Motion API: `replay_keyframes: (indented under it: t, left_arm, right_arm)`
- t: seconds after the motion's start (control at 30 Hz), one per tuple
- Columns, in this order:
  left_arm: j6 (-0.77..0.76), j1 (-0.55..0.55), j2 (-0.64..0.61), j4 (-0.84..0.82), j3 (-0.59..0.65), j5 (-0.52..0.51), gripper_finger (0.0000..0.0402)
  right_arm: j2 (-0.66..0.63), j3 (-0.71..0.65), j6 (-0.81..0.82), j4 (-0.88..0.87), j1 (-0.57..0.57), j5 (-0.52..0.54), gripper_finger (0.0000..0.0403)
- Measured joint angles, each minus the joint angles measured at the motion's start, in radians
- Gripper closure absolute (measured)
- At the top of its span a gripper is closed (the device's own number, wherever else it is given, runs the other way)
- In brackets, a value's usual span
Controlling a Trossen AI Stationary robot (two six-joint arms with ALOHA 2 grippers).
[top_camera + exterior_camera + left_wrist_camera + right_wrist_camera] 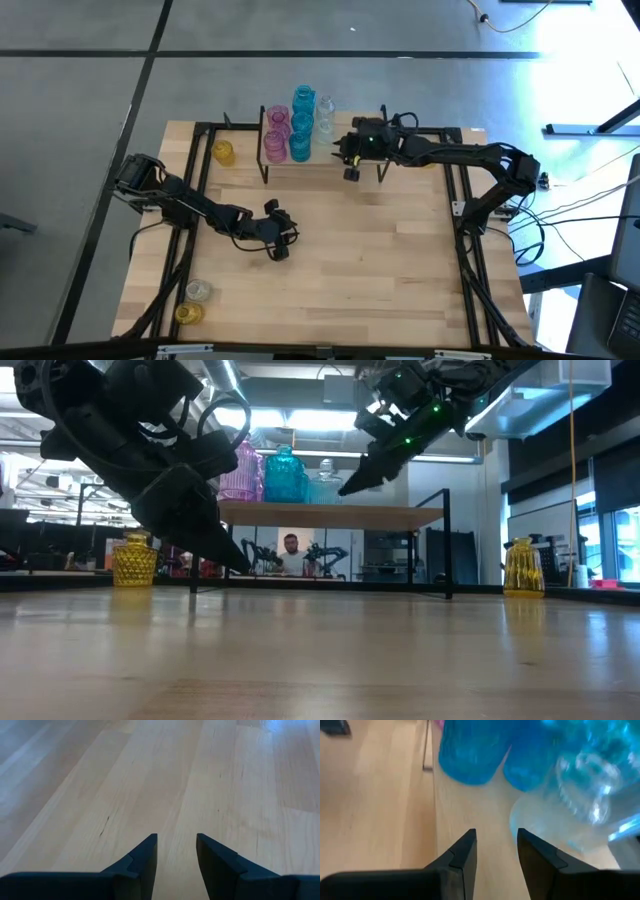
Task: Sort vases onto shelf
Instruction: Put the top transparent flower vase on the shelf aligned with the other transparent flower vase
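Note:
The shelf stands at the table's far side. On its left half stand pink vases, blue vases and clear vases, each on its base. My right gripper hovers open over the shelf's board, just short of the blue vases and a clear vase, with nothing between its fingers. My left gripper is open, slanting down a little above the bare table at mid-left. Its fingers hold nothing.
A yellow vase stands on the table left of the shelf. In the low view another yellow vase stands to the shelf's right. A clear vase and a yellow vase stand at the near left corner. Black frame rails run along the table's sides.

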State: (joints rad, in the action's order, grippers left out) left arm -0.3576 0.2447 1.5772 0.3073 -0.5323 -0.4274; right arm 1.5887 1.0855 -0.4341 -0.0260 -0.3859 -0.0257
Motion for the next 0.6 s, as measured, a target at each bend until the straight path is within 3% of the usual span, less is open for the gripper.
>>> replay_keyframes:
  t: [0.13, 0.6]
  left_arm:
    - [0.0, 0.0, 0.0, 0.0, 0.0, 0.0, 0.0272]
    - [0.0, 0.0, 0.0, 0.0, 0.0, -0.001, 0.0272]
  right_arm:
    - [0.0, 0.0, 0.012, 0.055, 0.0, -0.008, 0.0279]
    - [0.0, 0.0, -0.038, 0.08, -0.001, 0.131, 0.0279]
